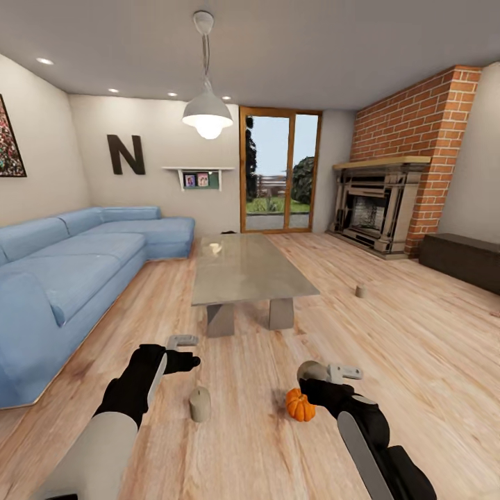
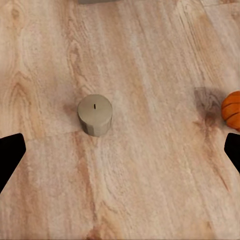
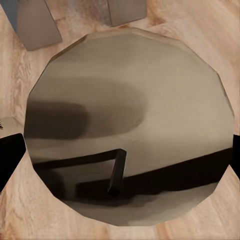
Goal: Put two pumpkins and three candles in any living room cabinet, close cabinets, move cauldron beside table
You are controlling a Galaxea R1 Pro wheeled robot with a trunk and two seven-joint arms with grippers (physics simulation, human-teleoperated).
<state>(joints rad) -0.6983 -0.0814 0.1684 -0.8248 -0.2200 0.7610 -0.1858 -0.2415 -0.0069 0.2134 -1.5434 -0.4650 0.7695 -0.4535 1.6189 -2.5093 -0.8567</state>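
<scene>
Right pincer (image 1: 314, 371) clamps a candle (image 3: 130, 130) for stowing.
Left pincer (image 1: 182, 351) hangs wide above another candle (image 2: 94, 114); pumpkin (image 1: 300, 405) just below the right.

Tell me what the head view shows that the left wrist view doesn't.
Head view, not left wrist: the sofa, the table, the fireplace, the cabinet, a far candle on the floor, and a held candle in the right claw.
Left wrist, not head: the near candle's dark wick, seen from above.
Both: the near candle, the pumpkin beside it and the plank floor.
</scene>
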